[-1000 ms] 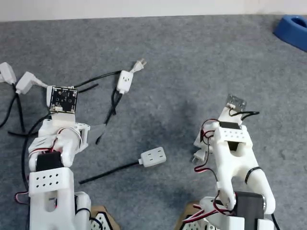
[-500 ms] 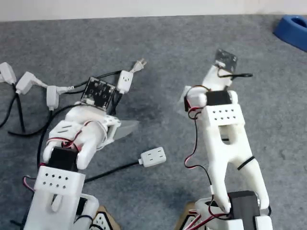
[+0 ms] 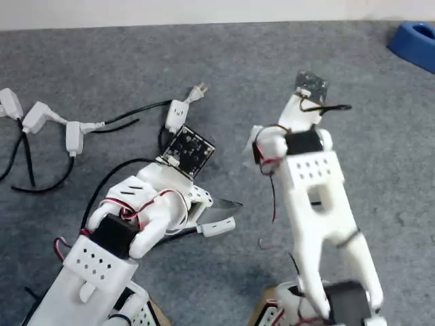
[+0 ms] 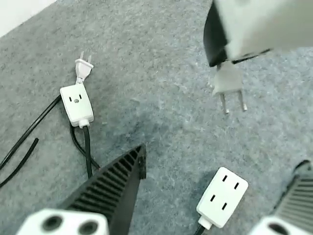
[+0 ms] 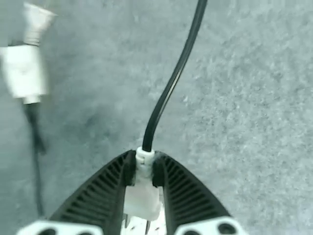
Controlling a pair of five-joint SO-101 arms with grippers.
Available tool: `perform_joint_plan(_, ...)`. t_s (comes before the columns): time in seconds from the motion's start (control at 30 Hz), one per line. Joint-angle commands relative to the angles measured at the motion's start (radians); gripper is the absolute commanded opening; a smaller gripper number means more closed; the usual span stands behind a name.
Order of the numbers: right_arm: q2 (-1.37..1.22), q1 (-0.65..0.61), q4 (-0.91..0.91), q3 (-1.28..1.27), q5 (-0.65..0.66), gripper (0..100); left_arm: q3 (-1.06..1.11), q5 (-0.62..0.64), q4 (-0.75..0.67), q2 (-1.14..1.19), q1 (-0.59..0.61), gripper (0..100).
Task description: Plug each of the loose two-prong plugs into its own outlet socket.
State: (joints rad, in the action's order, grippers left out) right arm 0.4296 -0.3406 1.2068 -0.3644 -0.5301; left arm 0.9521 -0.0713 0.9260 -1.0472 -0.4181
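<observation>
Two-prong plug (image 5: 142, 198), white, is held over the middle of a grey desk (image 3: 353, 75), at whose far right corner a blue tub (image 3: 414, 39) is seen; the left arm (image 3: 115, 231) is stretched from the near left corner toward the middle, the right arm (image 3: 319, 197) from the near edge; the left end effector (image 4: 222, 159) is released, its fingers spread either side of an outlet socket (image 4: 222, 196) lying toward the near edge; the right end effector (image 5: 143, 159) is clenched on the plug, from which a black cord (image 5: 171, 78) runs; a second socket (image 4: 76, 103) is found toward the far left, a loose plug (image 4: 83, 68) at its end; further white plugs (image 3: 34, 117) are strung along the left edge.
</observation>
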Motion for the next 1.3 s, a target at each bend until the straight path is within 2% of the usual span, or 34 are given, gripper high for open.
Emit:
perform_joint_plan(0.0,0.188,-0.047,-0.007,-0.035,-0.006,0.5,-0.004,-0.012,-0.028,0.059,-0.008,43)
perform_joint_plan(0.17,0.259,-0.059,-0.058,-0.156,-0.006,0.5,-0.008,-0.023,-0.071,0.134,-0.016,43)
perform_joint_plan(0.3,0.243,-0.124,-0.088,-0.165,-0.006,0.5,-0.008,-0.044,-0.097,0.180,-0.035,43)
perform_joint_plan(0.5,0.251,-0.143,-0.070,-0.168,-0.002,0.5,-0.062,-0.048,-0.114,0.302,-0.067,43)
perform_joint_plan(0.73,0.251,-0.145,-0.059,-0.205,0.029,0.5,-0.185,-0.058,-0.112,0.410,0.047,43)
perform_joint_plan(0.83,0.251,-0.145,-0.058,-0.208,0.046,0.5,-0.206,-0.091,-0.112,0.446,0.062,43)
perform_joint_plan(1.27,0.251,-0.140,-0.008,-0.208,0.123,0.5,-0.223,-0.092,-0.138,0.499,0.143,43)
